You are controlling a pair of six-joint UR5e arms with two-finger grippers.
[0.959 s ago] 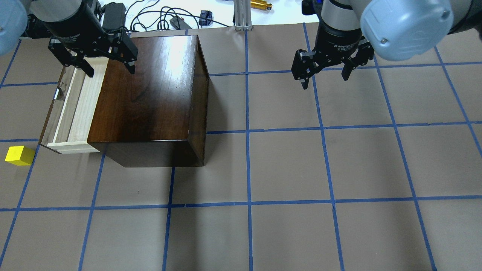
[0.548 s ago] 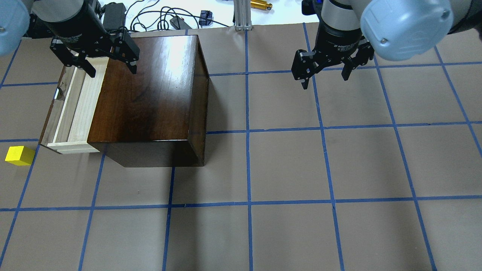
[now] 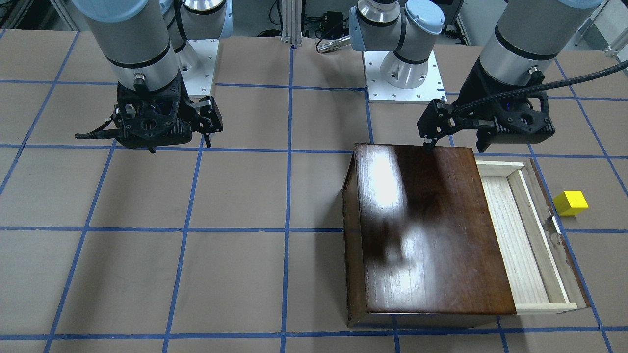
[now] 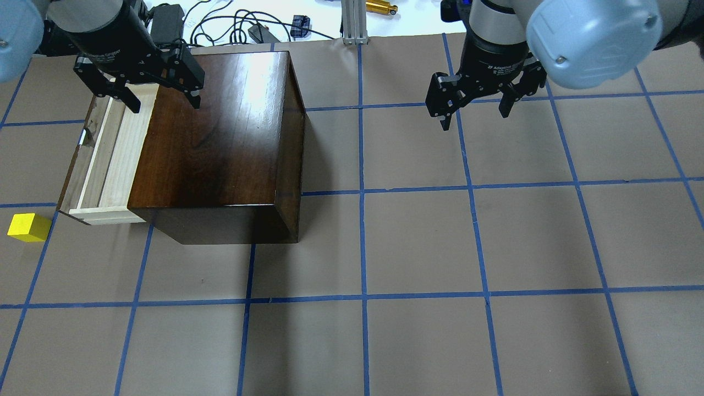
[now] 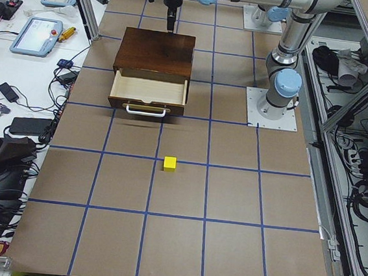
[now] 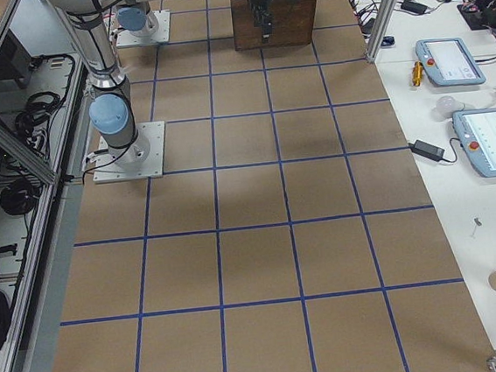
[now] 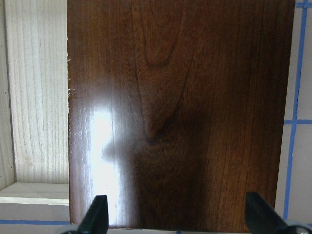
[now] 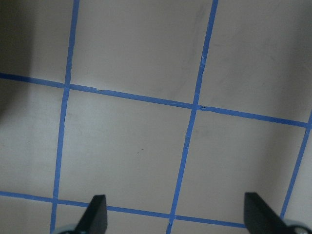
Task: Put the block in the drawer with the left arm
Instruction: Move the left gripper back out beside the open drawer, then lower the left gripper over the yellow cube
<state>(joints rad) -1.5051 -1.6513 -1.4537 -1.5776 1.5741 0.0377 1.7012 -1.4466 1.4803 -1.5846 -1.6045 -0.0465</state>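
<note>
The yellow block (image 4: 28, 227) lies on the table, left of the drawer's near corner; it also shows in the front view (image 3: 570, 202) and the left view (image 5: 170, 163). The drawer (image 4: 110, 154) is pulled out of the dark brown box (image 4: 220, 132) and holds nothing; its pale tray shows in the front view (image 3: 515, 235). My left gripper (image 4: 163, 103) is open and empty, hovering above the box's far edge where the drawer meets it; its wrist view (image 7: 176, 222) looks down on the box top (image 7: 180, 112) and the tray (image 7: 36, 97). My right gripper (image 4: 474, 118) is open and empty above bare table.
Cables, a power brick (image 4: 166, 22) and a brass-coloured tool (image 4: 381, 7) lie on the white bench beyond the table's far edge. An aluminium post (image 4: 352, 22) stands at that edge. The table (image 4: 418, 242) is brown paper with blue tape grid lines.
My left gripper has drifted very slightly to the right above the box's far edge. The block, the drawer and the right arm have not moved.
</note>
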